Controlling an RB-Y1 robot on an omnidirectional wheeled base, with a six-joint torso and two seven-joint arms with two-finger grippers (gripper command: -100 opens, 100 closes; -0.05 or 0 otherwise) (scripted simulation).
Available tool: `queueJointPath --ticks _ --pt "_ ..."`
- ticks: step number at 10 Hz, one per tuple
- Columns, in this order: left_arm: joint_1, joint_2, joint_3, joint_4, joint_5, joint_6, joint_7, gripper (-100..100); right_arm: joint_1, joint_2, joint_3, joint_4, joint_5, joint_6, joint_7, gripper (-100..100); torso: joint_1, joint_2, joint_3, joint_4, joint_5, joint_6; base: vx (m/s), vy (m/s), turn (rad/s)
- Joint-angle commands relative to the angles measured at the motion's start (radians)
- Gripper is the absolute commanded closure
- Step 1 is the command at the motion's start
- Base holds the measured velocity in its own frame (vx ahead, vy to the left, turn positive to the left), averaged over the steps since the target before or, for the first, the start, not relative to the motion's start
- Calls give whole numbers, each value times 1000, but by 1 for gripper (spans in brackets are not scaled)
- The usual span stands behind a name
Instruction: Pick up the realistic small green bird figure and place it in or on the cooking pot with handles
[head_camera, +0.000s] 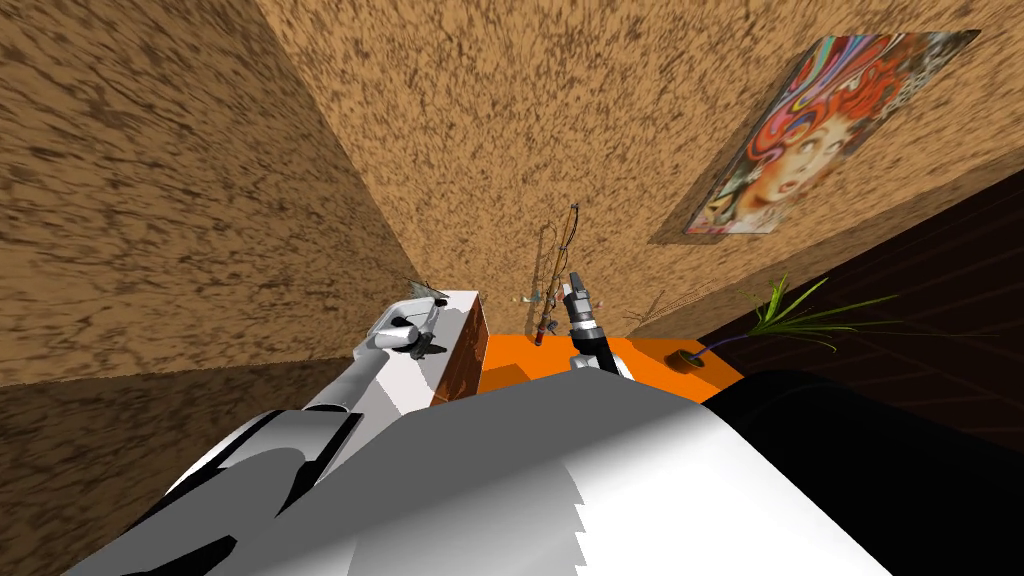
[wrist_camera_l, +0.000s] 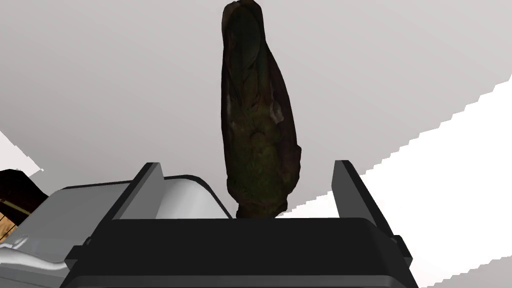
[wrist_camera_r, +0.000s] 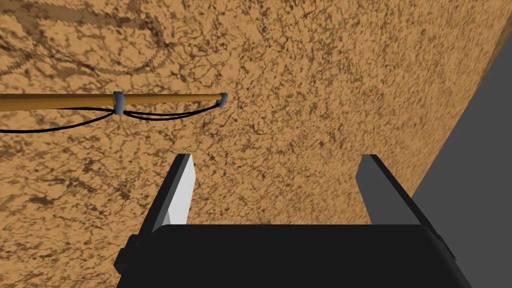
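Where the head view left it tiny, the wrist view showed the left tool (wrist_camera_l: 247, 164) spread wide about the dark green bird (wrist_camera_l: 257, 125), its base hidden; the right tool (wrist_camera_r: 277, 156) gaped empty.

Orange tabletop (head_camera: 655, 352) runs along the foot of the speckled brown wall (head_camera: 480, 120). A thin rod (head_camera: 548, 300) stands on it, leaning to the wall. A small dark pot (head_camera: 685, 358) with a green-leaved plant (head_camera: 790, 312) sits toward the right end. A brown-sided box (head_camera: 462, 335) with a flat white top adjoins the left end. A dark bird figure (wrist_camera_l: 257, 125) lies on a pale grey surface (wrist_camera_l: 125, 90).
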Motion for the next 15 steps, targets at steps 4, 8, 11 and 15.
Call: queueJointPath --ticks 4,8,11,15 --pt "-15 -16 5 55 -5 -6 -2 -100 0 0 0 0 0 0 0 0 -3 3 2 1 -1 0 14 20 -41" --pt "-28 -41 27 142 -29 -55 10 -100 0 0 0 0 0 0 0 0 -1 7 4 1 0 0 -43 49 -159" --pt "-28 -43 32 151 -33 -60 13 100 0 0 0 0 0 0 0 0 -1 6 4 2 0 -1 -33 31 -67" --pt "-28 -43 32 151 -32 -60 13 100 0 0 0 0 0 0 0 0 -4 3 2 1 -1 0 0 0 0"
